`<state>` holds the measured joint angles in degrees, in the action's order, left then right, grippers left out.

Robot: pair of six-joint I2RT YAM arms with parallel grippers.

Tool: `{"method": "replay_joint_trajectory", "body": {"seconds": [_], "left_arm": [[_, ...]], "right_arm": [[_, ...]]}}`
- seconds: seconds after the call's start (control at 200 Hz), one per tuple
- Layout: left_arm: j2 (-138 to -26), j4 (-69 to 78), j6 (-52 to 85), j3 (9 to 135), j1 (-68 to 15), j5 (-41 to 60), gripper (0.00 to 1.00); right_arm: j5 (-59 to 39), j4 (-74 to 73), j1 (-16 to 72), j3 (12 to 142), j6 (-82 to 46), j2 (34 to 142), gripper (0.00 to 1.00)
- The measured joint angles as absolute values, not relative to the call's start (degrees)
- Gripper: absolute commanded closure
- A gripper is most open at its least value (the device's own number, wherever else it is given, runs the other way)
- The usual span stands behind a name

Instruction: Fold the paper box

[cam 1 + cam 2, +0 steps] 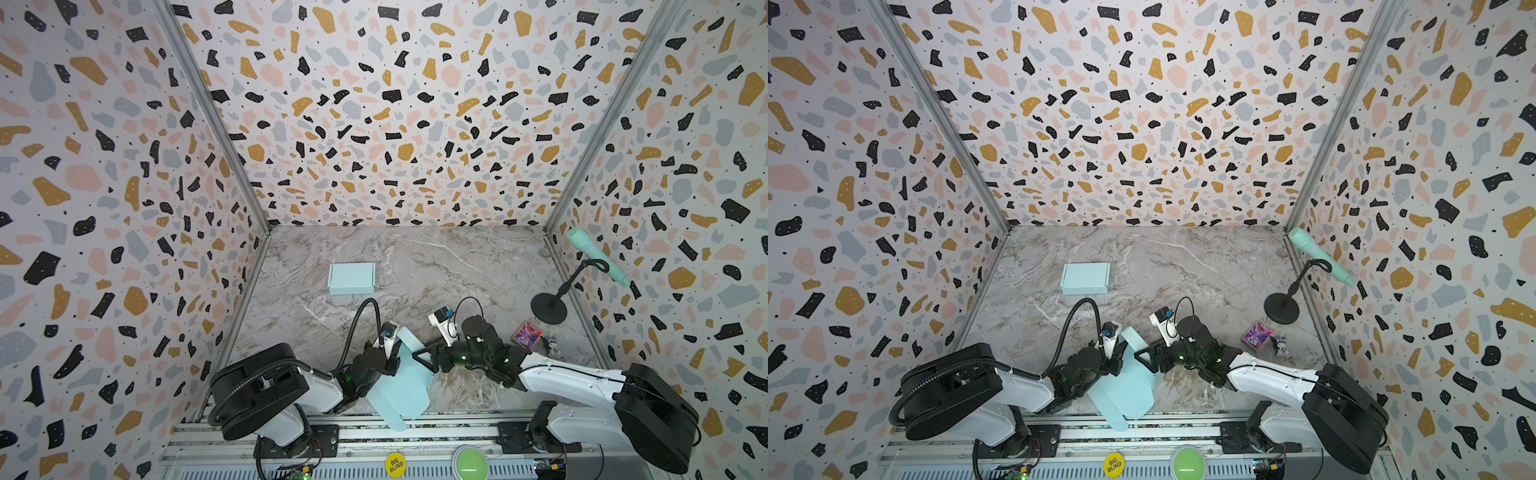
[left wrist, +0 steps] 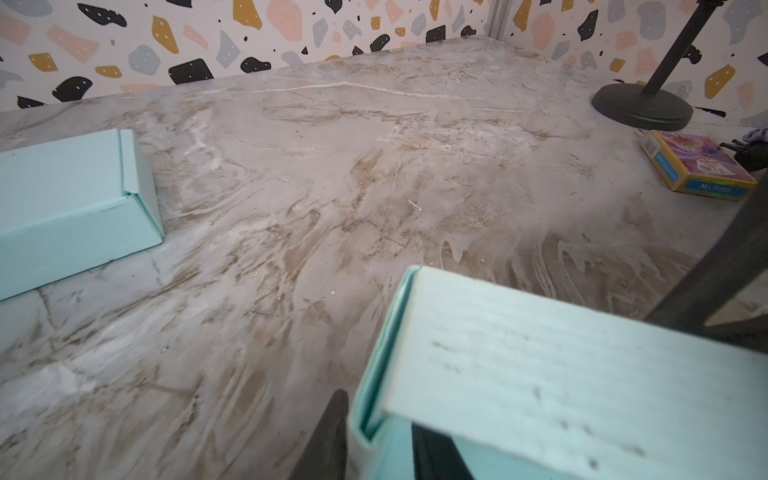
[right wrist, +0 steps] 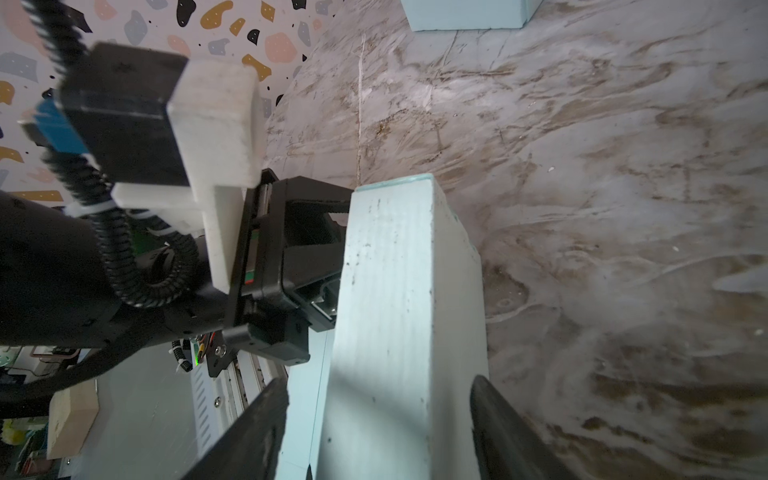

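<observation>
We find the left gripper [image 2: 379,432] opening around the box [image 1: 409,386] wall and the right gripper [image 3: 380,380] wide astride it, grip indeterminate.

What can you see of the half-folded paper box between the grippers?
The paper box is pale turquoise corrugated card, scuffed, partly folded, tilted at the near edge of the table and overhanging the rail. The left gripper is opening around its doubled side wall; the right gripper stands open astride a raised flap.
</observation>
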<state>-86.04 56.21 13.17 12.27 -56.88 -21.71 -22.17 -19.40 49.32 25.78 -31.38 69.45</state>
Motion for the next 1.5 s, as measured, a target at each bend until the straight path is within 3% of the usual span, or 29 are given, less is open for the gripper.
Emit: {"method": "replay_joint_trajectory", "body": {"seconds": [0.38, 0.731, 1.166, 1.502], "left_arm": [[-81.7, 56.2, 15.1, 7.4, -56.9, -20.8, 0.64], [-66.1, 49.5, 18.0, 3.3, -59.3, -19.6, 0.55], [-46.4, 12.0, 38.6, 10.2, -59.9, -23.6, 0.54], [-37.7, -3.1, 45.2, 11.7, -59.9, -22.9, 0.53]], "right_arm": [[-18.1, -16.1, 51.1, 29.3, -28.6, 72.4, 0.3], [-16.6, -14.5, 51.0, 29.4, -27.6, 73.5, 0.33], [-19.1, -16.6, 48.1, 29.0, -28.4, 73.6, 0.36], [-22.9, -20.9, 44.7, 25.8, -30.0, 73.5, 0.37]]}}
